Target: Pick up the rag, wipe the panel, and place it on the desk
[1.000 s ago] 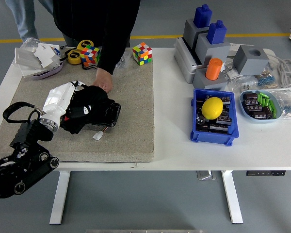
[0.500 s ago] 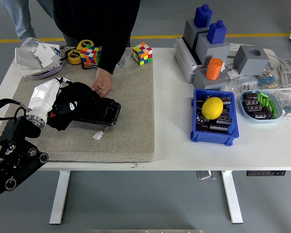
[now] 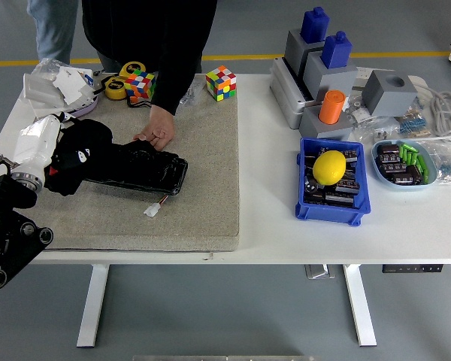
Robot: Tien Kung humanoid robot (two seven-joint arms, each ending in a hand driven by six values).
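My left hand (image 3: 49, 147), white-shelled on a black arm, is shut on a black rag (image 3: 79, 154) with a small red and white mark. The rag lies over the left end of a black panel (image 3: 139, 169) that rests flat on a grey felt mat (image 3: 203, 173). A person's hand (image 3: 156, 129) presses on the panel's far edge and holds it in place. A small white connector (image 3: 152, 210) on a wire lies just in front of the panel. My right arm is not visible.
Two colour cubes (image 3: 219, 81) and tape rolls (image 3: 119, 84) sit at the mat's far edge. A tray of plastic wrap (image 3: 56, 90) is at the far left. A blue bin with a yellow lemon (image 3: 329, 167), grey blocks (image 3: 323, 75) and a parts dish (image 3: 404, 164) fill the right side.
My left hand has dragged the rag leftward along the panel, from its middle to its left end. More of the panel is uncovered. The person's hand stays on the panel's far edge.
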